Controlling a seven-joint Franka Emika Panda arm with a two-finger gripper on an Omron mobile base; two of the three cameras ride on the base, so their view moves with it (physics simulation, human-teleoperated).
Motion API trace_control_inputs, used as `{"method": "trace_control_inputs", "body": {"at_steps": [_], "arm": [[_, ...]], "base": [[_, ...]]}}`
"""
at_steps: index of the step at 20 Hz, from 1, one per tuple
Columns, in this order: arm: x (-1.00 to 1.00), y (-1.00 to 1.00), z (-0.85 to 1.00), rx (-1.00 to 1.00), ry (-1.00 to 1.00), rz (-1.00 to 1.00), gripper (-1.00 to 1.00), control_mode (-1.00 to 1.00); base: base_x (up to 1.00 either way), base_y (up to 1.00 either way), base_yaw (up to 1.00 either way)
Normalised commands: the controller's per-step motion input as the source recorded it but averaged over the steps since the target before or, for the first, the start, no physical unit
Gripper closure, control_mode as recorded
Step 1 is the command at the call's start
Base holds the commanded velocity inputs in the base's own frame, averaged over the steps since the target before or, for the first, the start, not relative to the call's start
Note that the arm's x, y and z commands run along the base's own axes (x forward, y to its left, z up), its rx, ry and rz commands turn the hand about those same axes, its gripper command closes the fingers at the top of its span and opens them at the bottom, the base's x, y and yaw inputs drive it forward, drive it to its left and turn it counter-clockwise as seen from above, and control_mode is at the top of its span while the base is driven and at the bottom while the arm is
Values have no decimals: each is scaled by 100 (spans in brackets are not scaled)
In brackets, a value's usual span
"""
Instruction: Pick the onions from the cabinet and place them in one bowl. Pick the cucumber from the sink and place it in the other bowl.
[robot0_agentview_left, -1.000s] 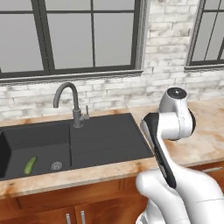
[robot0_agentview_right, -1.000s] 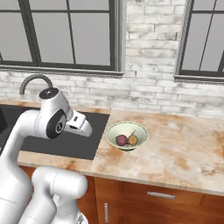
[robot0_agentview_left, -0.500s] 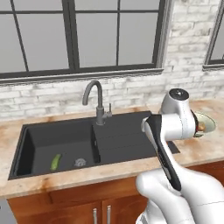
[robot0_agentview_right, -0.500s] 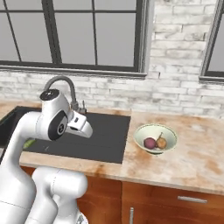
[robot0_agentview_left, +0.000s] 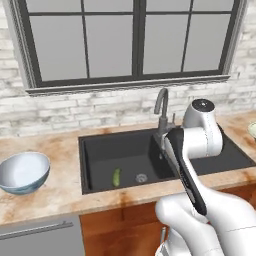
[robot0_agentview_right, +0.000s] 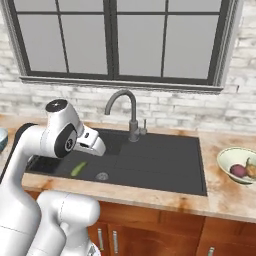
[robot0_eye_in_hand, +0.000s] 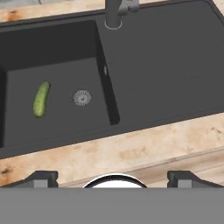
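The cucumber lay on the floor of the sink, left of the drain, with the tap behind. The tool hung spread and empty above the sink. The blue bowl stood left, and the cream bowl holding both onions stood right.

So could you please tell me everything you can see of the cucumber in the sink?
The cucumber is a short, slightly curved green cylinder with rounded ends and a faintly mottled skin. It lies flat on the floor of the sink's deep basin, beside the round drain but apart from it. Nothing grips or touches it.
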Motion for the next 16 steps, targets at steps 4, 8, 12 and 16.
{"method": "trace_control_inputs", "body": {"at_steps": [4, 8, 12, 16], "arm": [[0, 0, 0, 0, 0, 0, -100, 100], [0, 0, 0, 0, 0, 0, -100, 100], [5, 59, -11, 0, 1, 0, -100, -100], [23, -13, -4, 0, 0, 3, -100, -100]], "base": [[4, 95, 0], [3, 95, 0], [0, 0, 0], [0, 0, 0]]}}
